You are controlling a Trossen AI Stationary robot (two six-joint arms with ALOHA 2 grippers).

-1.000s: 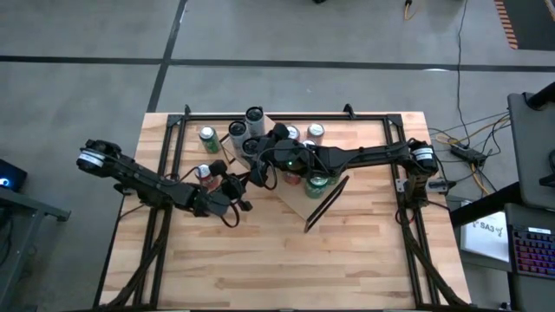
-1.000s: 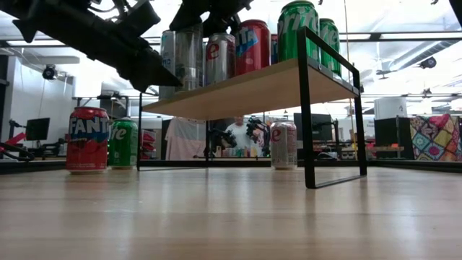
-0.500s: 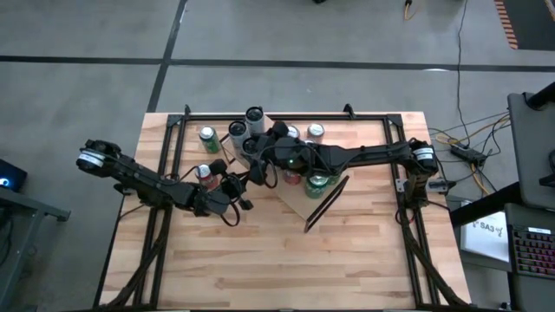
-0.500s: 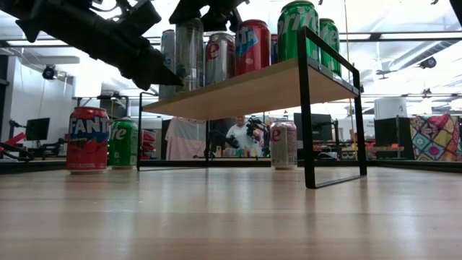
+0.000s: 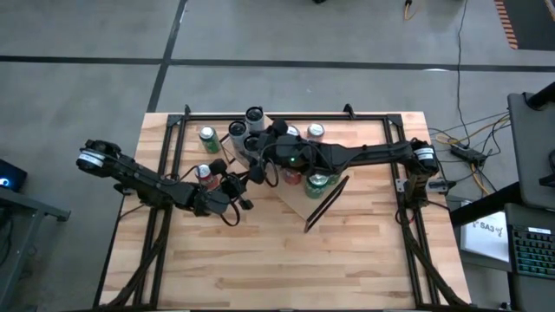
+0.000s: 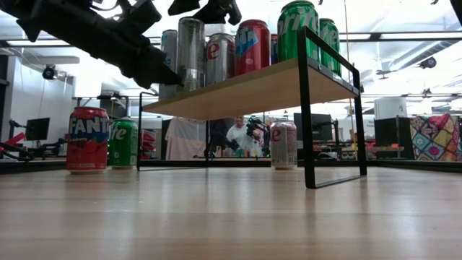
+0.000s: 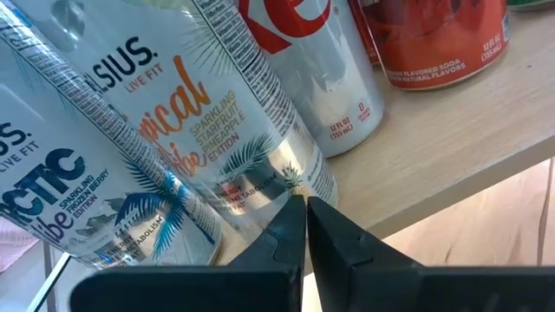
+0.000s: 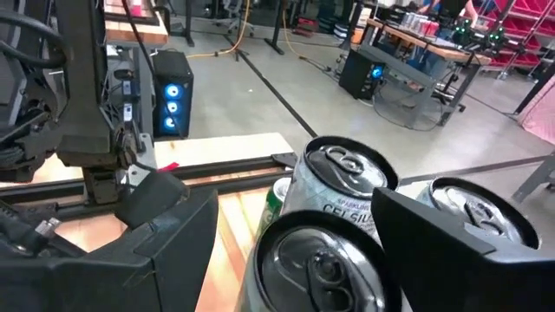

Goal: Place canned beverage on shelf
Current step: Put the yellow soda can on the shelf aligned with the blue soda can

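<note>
1. Fingers of the right gripper (image 8: 295,251) stand wide apart, one on each side of the top of a tall silver can (image 8: 316,256), and no contact with it can be made out. In the low view this gripper (image 6: 206,10) hangs just above that can (image 6: 190,52), clear of its lid.
2. Left gripper (image 7: 305,217) has its fingers pressed together with nothing between them. Its tip sits just beside the base of a tall Celsius can (image 7: 234,130) at the edge of the shelf (image 7: 451,147); whether it touches is unclear.
3. Shelf (image 6: 245,90), seen from above (image 5: 295,198), sits on the table (image 5: 286,260) toward 12 o'clock from the table's centre, and carries the silver cans, a red can (image 6: 251,45) and two green cans (image 6: 299,23).
4. On the table at 9 o'clock from the shelf stand a red Fanta can (image 6: 87,139) and a green can (image 6: 123,143).
5. Behind the shelf, the low view shows another silver can (image 6: 283,144) on the table and, in the room beyond, a person (image 6: 238,137) among desks.
6. The right wrist view shows a computer tower with blue lights (image 8: 171,95) on the floor.
</note>
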